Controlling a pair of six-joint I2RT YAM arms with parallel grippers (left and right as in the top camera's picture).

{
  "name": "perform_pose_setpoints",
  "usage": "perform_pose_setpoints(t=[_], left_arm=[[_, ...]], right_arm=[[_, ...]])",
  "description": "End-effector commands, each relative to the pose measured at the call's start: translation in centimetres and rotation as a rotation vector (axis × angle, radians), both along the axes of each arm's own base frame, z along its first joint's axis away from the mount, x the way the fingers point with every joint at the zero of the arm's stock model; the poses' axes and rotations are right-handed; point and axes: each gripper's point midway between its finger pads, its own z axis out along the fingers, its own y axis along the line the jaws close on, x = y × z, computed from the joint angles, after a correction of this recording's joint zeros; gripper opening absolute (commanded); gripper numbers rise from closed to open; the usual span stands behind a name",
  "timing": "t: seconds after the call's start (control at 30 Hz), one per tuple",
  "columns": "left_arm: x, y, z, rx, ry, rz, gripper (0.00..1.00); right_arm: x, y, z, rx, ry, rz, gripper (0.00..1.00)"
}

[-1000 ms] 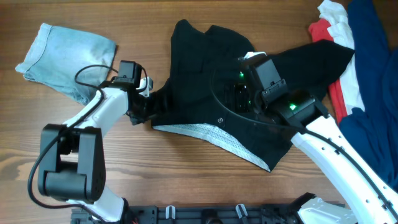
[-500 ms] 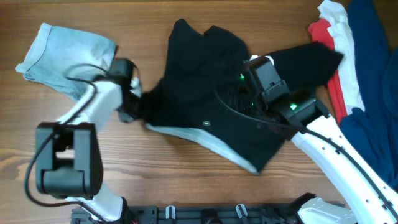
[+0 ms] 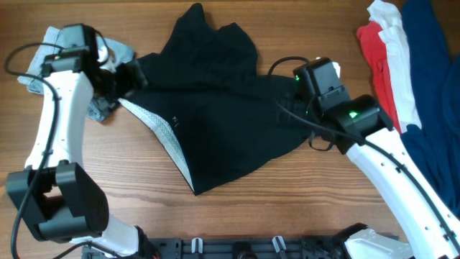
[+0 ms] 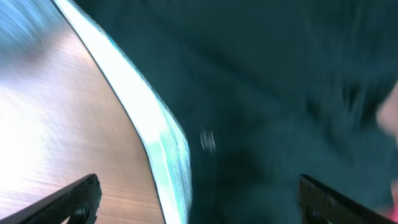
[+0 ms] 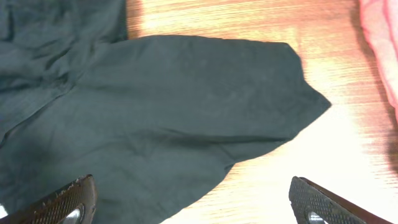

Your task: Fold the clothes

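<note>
The black shorts (image 3: 215, 115) lie spread across the middle of the table, their pale grey waistband (image 3: 162, 133) running diagonally along the left edge. My left gripper (image 3: 126, 75) hovers at the shorts' upper-left corner. In the blurred left wrist view its jaws stand wide apart (image 4: 202, 208), with the waistband (image 4: 155, 137) and dark fabric below them. My right gripper (image 3: 291, 108) is over the shorts' right side. Its jaws are open (image 5: 196, 208) above the edge of a black leg (image 5: 186, 106) and bare wood.
Light-blue denim shorts (image 3: 29, 75) lie at the far left, partly under my left arm. A pile of red, white and navy clothes (image 3: 410, 72) fills the right edge, and its red cloth (image 5: 379, 37) shows in the right wrist view.
My left arm swung up and to the left, dragging the shorts that way and spreading them wider. The right gripper drew back to the right, off the middle of the fabric.
</note>
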Motion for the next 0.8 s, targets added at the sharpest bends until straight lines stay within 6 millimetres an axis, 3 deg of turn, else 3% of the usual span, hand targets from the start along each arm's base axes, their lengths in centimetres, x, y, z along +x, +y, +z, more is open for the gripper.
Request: perform_pose_setpoints(t=[0.0, 0.27, 0.5, 0.63, 0.77], left_arm=[[-2.5, -4.9, -0.3, -0.081, 0.099, -0.105, 1.0], [-6.5, -12.5, -3.4, -0.069, 0.181, -0.316, 1.0], [-10.0, -16.1, -6.9, -0.06, 0.242, -0.371, 1.0], [-11.9, -17.7, -8.2, -0.047, 0.262, -0.429, 1.0], [-14.1, -18.3, -9.1, -0.024, 0.308, -0.47, 1.0]], right_arm=[[1.2, -3.2, -1.0, 0.001, 0.025, -0.157, 1.0], [3.2, -8.1, -6.7, 0.107, 0.22, -0.226, 1.0], [3.3, -12.1, -12.7, 0.084, 0.389, -0.305, 1.0], [3.7, -12.5, -15.3, 0.134, 0.438, -0.296, 1.0], [4.3, -11.6, -16.6, 0.196, 0.453, -0.221, 1.0]])
